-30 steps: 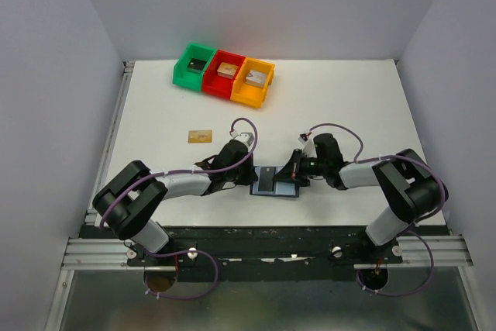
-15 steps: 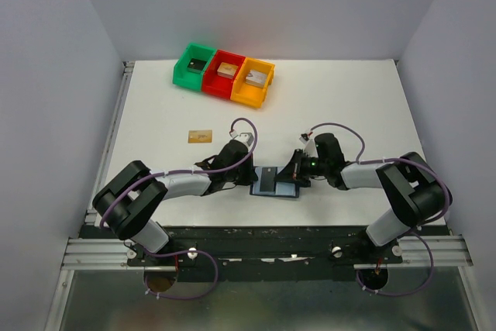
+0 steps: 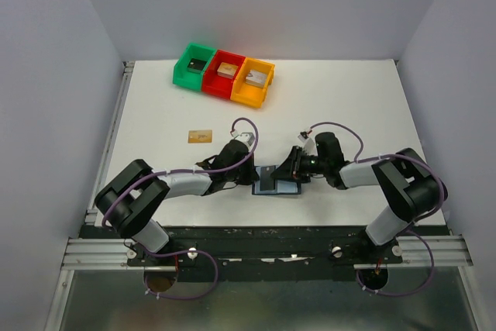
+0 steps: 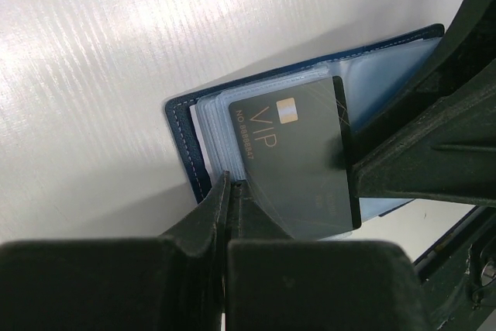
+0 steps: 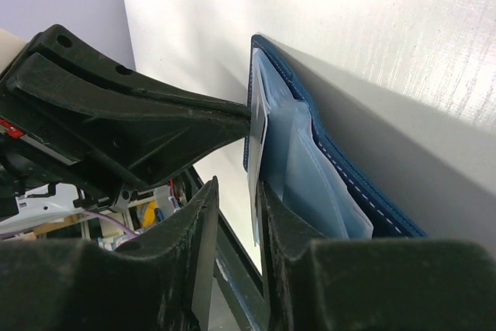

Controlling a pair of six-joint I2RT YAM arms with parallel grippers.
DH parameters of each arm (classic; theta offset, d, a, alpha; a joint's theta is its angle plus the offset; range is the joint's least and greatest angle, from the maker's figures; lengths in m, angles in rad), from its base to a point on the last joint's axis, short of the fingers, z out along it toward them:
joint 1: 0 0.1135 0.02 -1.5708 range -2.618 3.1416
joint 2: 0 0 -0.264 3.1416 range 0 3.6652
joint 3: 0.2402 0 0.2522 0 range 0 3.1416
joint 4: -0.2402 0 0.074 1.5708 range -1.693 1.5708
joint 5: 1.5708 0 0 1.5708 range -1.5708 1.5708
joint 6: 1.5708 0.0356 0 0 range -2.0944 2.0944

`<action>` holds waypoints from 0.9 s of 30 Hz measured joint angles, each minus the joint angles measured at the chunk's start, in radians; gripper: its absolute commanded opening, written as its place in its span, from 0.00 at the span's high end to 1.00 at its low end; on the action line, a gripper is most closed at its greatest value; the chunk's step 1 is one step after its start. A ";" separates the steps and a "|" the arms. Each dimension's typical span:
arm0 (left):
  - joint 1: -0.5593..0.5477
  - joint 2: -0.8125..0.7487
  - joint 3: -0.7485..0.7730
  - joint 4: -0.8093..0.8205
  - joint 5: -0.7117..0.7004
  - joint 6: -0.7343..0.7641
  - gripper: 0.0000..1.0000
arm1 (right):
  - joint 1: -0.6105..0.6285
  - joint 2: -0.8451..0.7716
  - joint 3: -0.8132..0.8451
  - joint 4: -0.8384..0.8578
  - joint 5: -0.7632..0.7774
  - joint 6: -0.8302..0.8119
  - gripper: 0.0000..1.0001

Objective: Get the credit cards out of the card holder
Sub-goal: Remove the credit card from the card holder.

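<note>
1. One tan card [image 3: 199, 136] lay out on the worktop [image 3: 349, 98], nr the left edge: done.
2. The black card [image 4: 298, 156] lay on the open card holder [image 3: 277, 184], mid near edge; rest prob. inside.
3. The left pincer [image 4: 229, 191] was shut at the holder's edge; the right pincer [image 5: 236, 191] had a narrow gap by the black card.
4. Only the left wrist view showed "VIP".

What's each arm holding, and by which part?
Left jaws, shut, sit on the wallet's edge; whether pinched, unclear. Right jaws stand apart around the black card's edge, not clamping.
</note>
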 measured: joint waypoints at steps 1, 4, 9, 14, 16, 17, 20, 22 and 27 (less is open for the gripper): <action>0.000 0.002 0.000 0.003 0.003 0.000 1.00 | -0.002 0.004 0.000 0.007 -0.003 0.006 0.64; 0.000 0.007 0.000 0.014 0.010 0.002 1.00 | -0.002 0.015 0.000 0.024 -0.008 0.014 0.64; 0.000 0.016 0.000 0.033 0.021 0.002 1.00 | -0.002 0.041 0.006 0.032 -0.018 0.018 0.62; 0.000 0.024 0.000 0.048 0.035 0.003 1.00 | -0.002 0.066 0.018 0.037 -0.030 0.021 0.62; 0.000 0.027 0.000 0.053 0.040 0.004 1.00 | -0.002 0.074 0.022 0.037 -0.035 0.024 0.62; 0.000 0.028 0.000 0.056 0.043 0.005 1.00 | -0.002 0.079 0.024 0.038 -0.038 0.025 0.62; 0.000 0.032 0.000 0.064 0.051 0.009 1.00 | -0.002 0.091 0.034 0.038 -0.045 0.026 0.62; 0.000 0.033 0.000 0.066 0.054 0.013 1.00 | -0.002 0.101 0.042 0.037 -0.054 0.026 0.62; 0.000 0.033 0.000 0.068 0.057 0.022 1.00 | -0.002 0.123 0.064 0.023 -0.074 0.022 0.62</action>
